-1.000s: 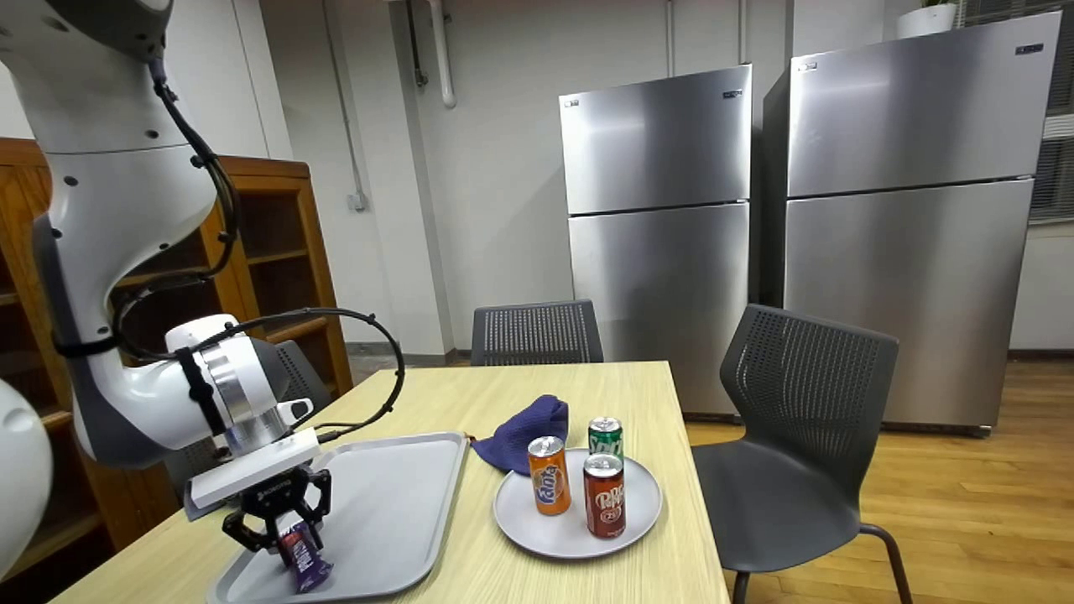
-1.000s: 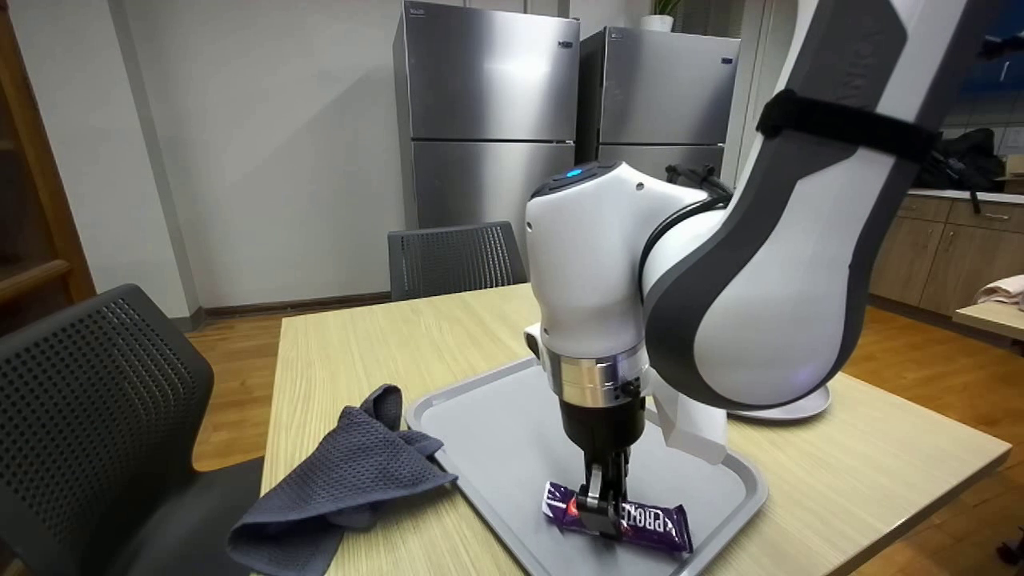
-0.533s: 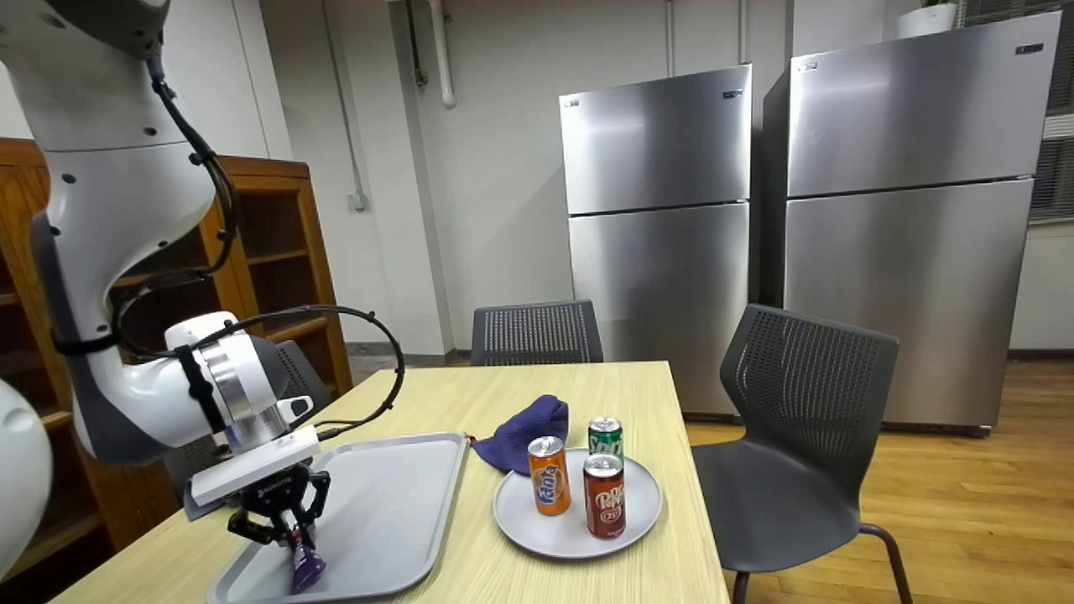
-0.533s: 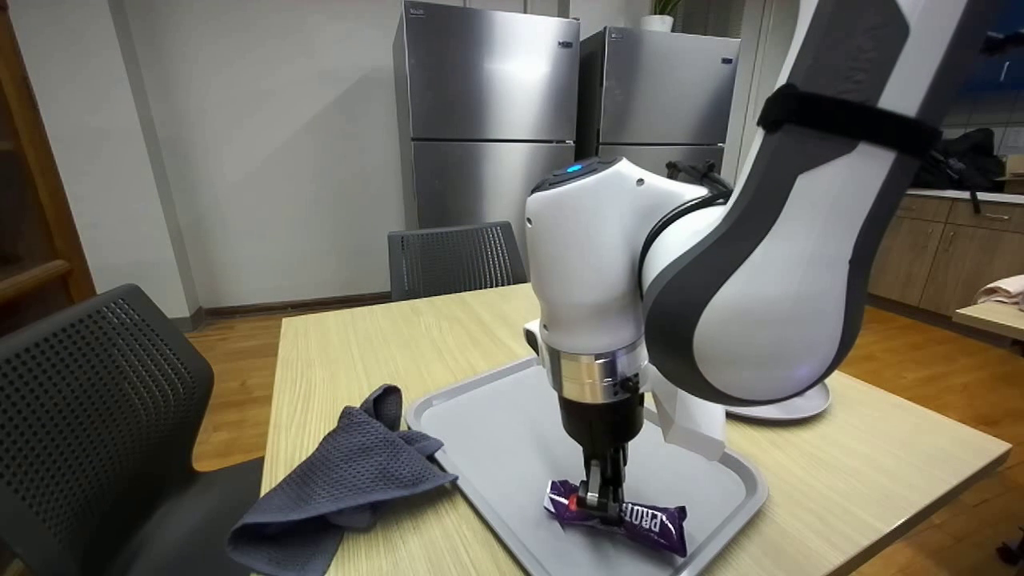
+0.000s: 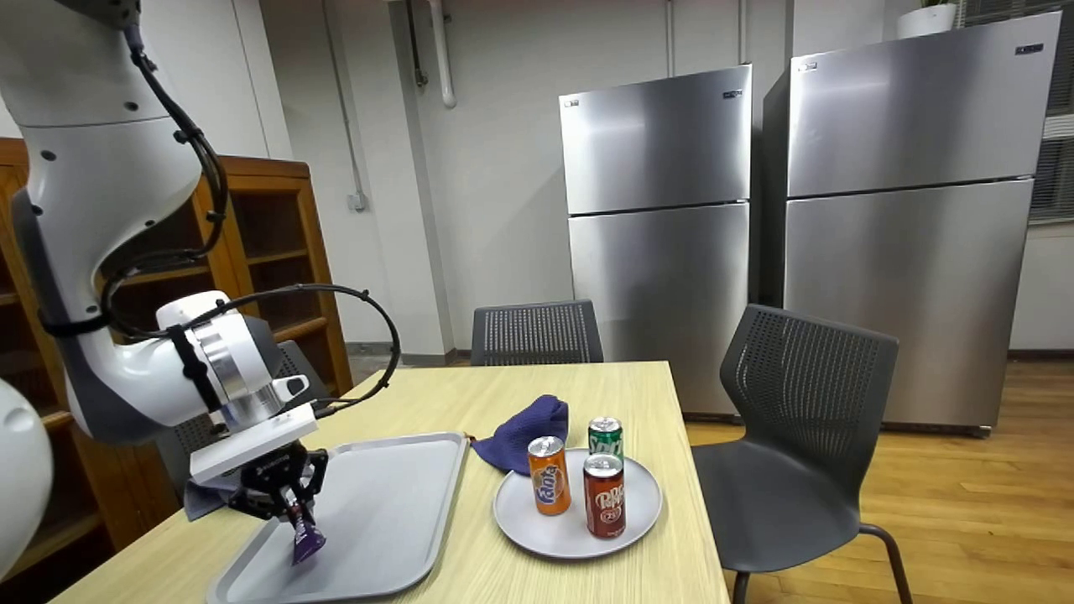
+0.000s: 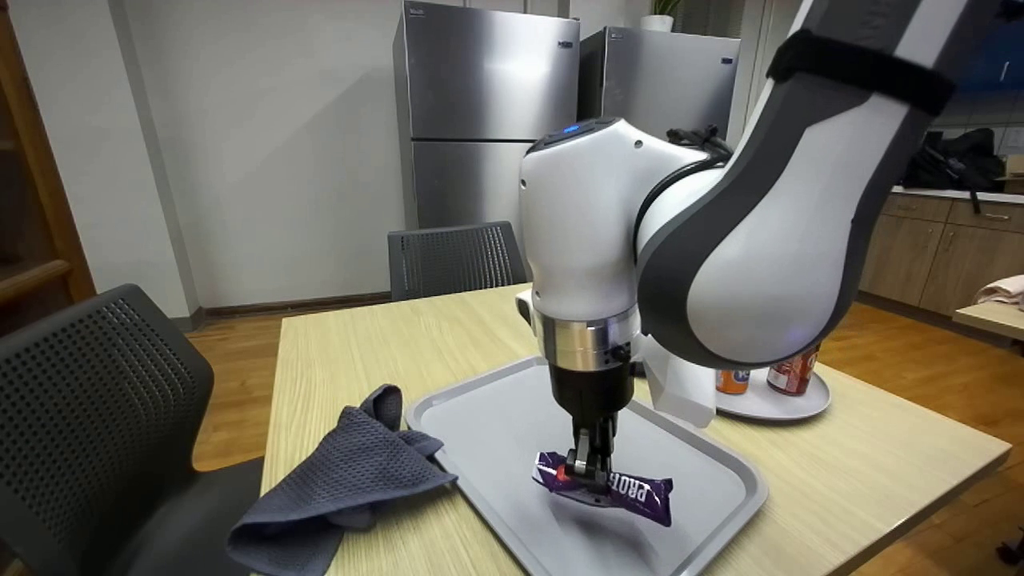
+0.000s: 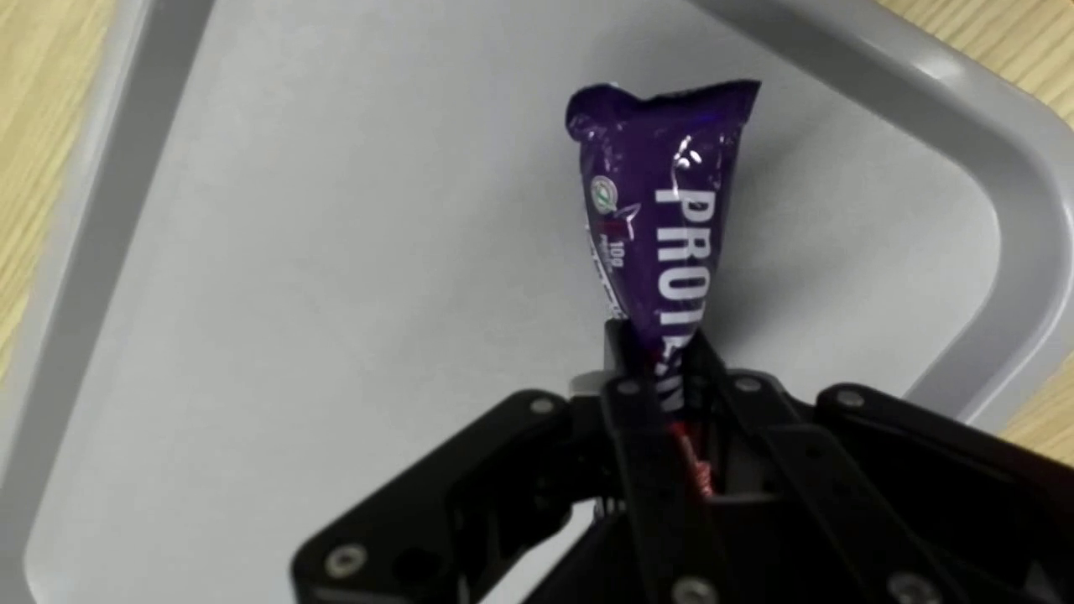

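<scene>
One purple protein bar (image 7: 667, 218) is pinched in the gripper (image 7: 659, 335), hanging tilted over the gray tray (image 6: 496, 436), clear of its surface. Crumpled dark cloth (image 6: 352, 464) lies on the table (image 6: 376, 340) beside the tray.

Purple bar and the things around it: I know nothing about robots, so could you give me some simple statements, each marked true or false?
1. The gripper is closed on the purple bar, over the tray. True.
2. The purple bar rests on the tray. False: it is held up above it.
3. The orange can, green can and red can stand on the plate. True.
4. One can lies on its side. False: all three stand upright.
5. Both the tray and the plate sit on the table. True.
6. The tray is round. False: it has straight sides and rounded corners.
</scene>
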Available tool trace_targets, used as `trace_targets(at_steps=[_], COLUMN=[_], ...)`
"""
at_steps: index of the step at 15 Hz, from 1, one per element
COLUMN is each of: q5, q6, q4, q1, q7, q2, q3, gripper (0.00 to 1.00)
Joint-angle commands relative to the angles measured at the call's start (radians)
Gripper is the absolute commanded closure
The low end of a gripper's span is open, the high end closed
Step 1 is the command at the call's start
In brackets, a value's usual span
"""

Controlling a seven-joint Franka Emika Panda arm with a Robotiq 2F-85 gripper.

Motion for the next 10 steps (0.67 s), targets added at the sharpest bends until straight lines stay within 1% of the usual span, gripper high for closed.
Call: trace_targets(at_steps=[1, 7, 10], q5=[-0.005, 0.019, 0.027], q6=[-0.062, -0.085, -0.112], q4=[-0.01, 0.04, 0.09], q1=[0.014, 0.018, 0.031], q7=[-0.007, -0.033, -0.04], q2=[-0.065, -0.054, -0.029], q3=[0.034, 0.099, 0.129], gripper=[0.97, 0.97, 0.97])
